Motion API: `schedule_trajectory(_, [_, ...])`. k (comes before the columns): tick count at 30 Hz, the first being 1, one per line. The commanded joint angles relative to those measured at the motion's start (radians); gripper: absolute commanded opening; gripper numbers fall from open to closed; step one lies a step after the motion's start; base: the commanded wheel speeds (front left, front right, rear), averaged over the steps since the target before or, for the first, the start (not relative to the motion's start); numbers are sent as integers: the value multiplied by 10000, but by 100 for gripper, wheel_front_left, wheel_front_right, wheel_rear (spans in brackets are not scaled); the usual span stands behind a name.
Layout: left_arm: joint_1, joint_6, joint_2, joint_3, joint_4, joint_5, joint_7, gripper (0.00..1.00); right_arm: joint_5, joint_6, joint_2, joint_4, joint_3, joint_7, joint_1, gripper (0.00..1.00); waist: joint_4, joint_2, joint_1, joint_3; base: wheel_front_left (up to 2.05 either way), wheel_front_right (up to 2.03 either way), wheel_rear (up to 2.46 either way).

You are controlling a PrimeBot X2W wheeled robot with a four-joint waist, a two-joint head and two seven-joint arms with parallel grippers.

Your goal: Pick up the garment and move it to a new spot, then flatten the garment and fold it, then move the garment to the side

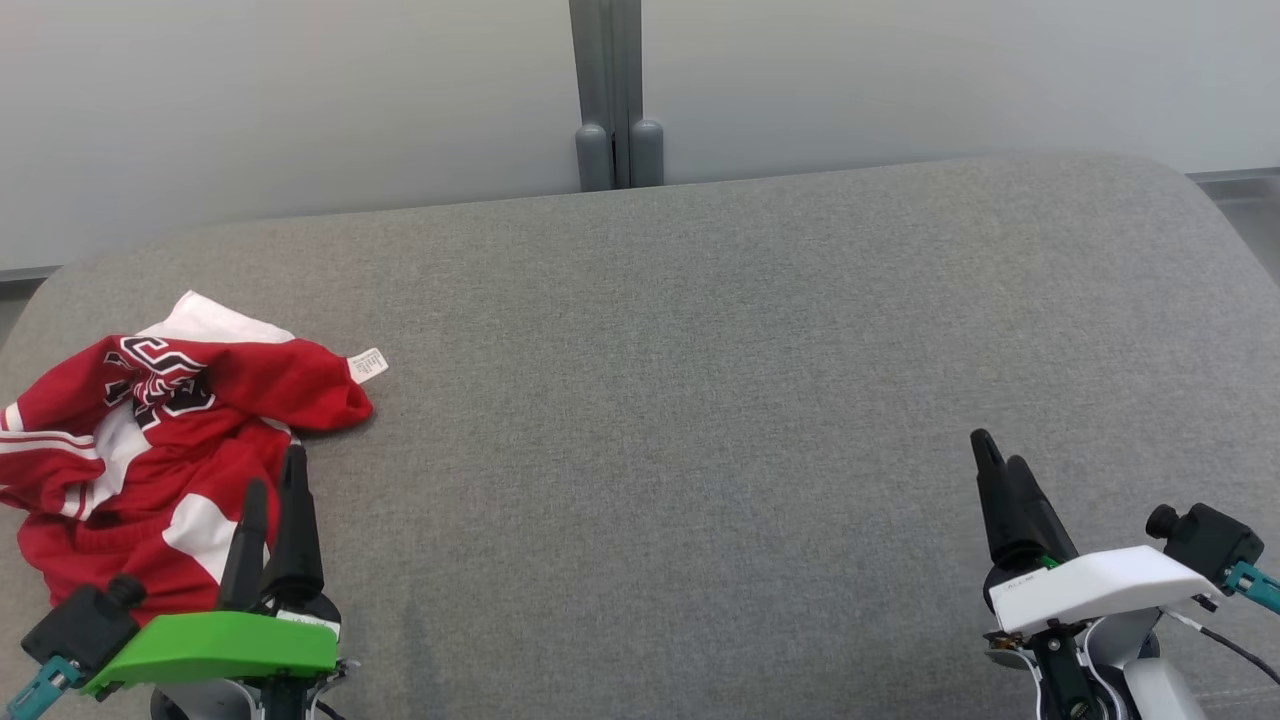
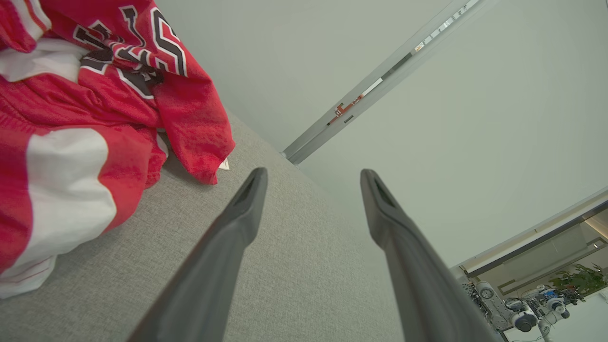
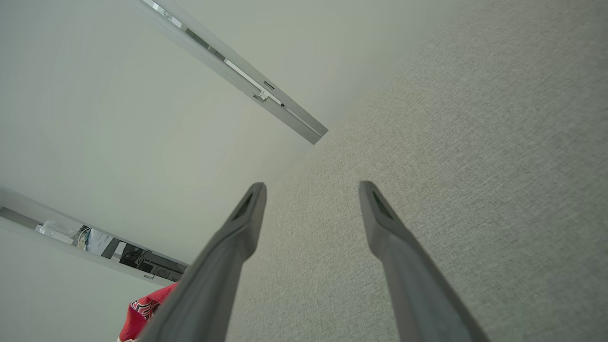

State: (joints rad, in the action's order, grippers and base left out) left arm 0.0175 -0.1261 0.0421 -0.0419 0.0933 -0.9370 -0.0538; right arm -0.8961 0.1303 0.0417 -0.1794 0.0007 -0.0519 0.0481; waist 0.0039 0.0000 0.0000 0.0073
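Note:
A crumpled red and white garment [image 1: 150, 460] with black lettering lies bunched at the left end of the grey fabric surface [image 1: 680, 400]. Its white label pokes out at its right side. My left gripper [image 1: 275, 480] is open, its tips over the garment's lower right edge, nothing between its fingers. In the left wrist view the garment [image 2: 95, 109] lies to the left of my open left gripper [image 2: 313, 175]. My right gripper [image 1: 1000, 450] hovers open over bare fabric at the lower right, far from the garment. In the right wrist view it [image 3: 311, 187] stands open, and a scrap of the garment [image 3: 142, 308] shows at the bottom.
The grey cushioned surface has rounded corners and ends at a pale wall [image 1: 300, 100] behind. A grey post [image 1: 615, 95] stands at the middle of the far edge. Wide bare fabric stretches from the garment to the right end.

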Motion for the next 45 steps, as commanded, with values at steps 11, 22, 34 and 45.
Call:
schedule_trajectory(11, [-77, 63, 61, 110, -511, 1908, -422, 100, 1612, 3, 67, 206, 212, -445, 9, 100, 12, 0, 0, -11, 0, 0, 0])
schedule_trajectory(22, [-246, 41, 73, 334, -590, 3308, -748, 100, 3067, 4, 74, 307, 331, -773, -71, 100, -17, 0, 0, -36, 0, 0, 0])
schedule_trajectory(34, [-361, -23, 84, 445, -695, 4508, -1076, 100, 4400, 3, 82, 398, 695, -1100, -131, 100, -82, 0, 0, -49, 0, 0, 0])
schedule_trajectory(45, [-491, -43, 94, 623, -658, 5511, -1336, 100, 5445, 4, 89, 443, 877, -1355, -172, 100, -74, 0, 0, -55, 0, 0, 0])
